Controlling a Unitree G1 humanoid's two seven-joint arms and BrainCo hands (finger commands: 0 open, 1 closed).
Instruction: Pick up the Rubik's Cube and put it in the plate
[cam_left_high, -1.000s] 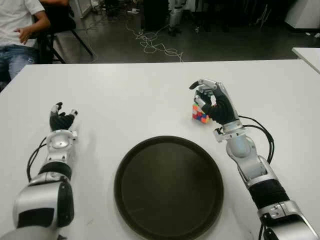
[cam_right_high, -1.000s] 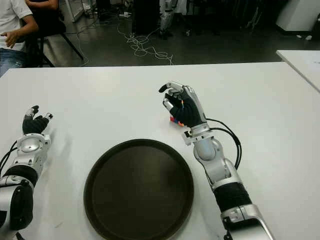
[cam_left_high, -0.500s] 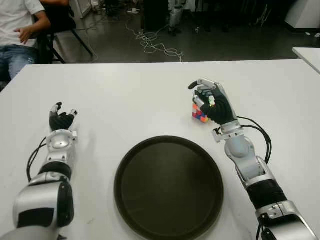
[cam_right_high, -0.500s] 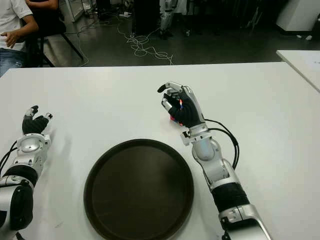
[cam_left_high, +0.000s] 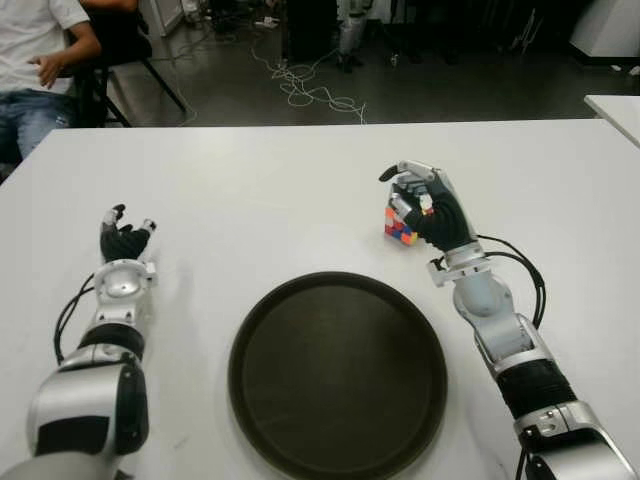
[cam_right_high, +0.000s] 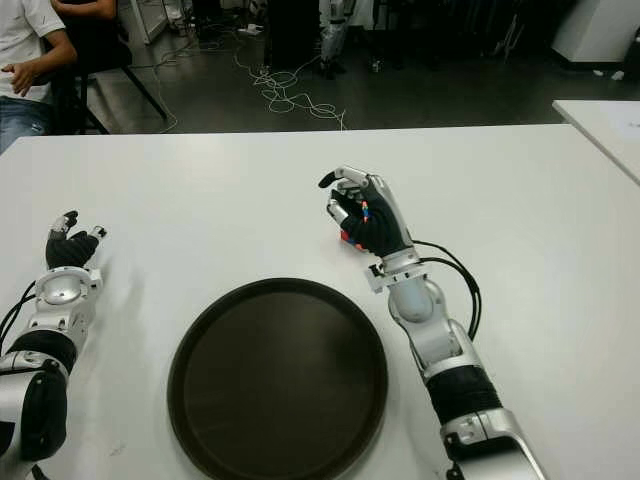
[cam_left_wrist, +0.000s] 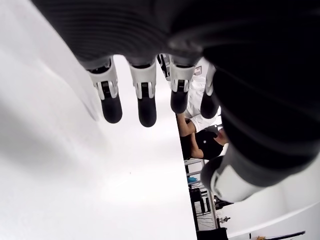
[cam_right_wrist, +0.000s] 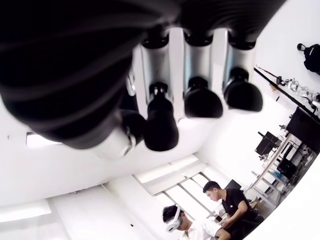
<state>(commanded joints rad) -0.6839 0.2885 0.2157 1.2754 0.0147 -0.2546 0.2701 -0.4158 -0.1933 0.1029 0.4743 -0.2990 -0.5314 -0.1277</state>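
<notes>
the rubik's cube (cam_left_high: 401, 228) is seen on the table (cam_left_high: 300, 180) just past the plate (cam_left_high: 338, 372), on its far right side, with the right hand (cam_left_high: 428, 205) curled around it, though a firm grasp can't be confirmed. the left hand (cam_left_high: 122, 240) is shown relaxed, well off to the plate's left, so the carry back toward the plate is probably owed to the right.

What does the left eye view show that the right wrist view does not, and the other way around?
Only the left eye view shows the Rubik's Cube at the right hand, whose fingers curl around it, the dark plate nearer the robot, the white table, and the left hand idle to the left of the plate.

Only the right wrist view shows the heads of two people in the room and ceiling lights; the cube is hidden there.

Both show the right hand's fingers.
</notes>
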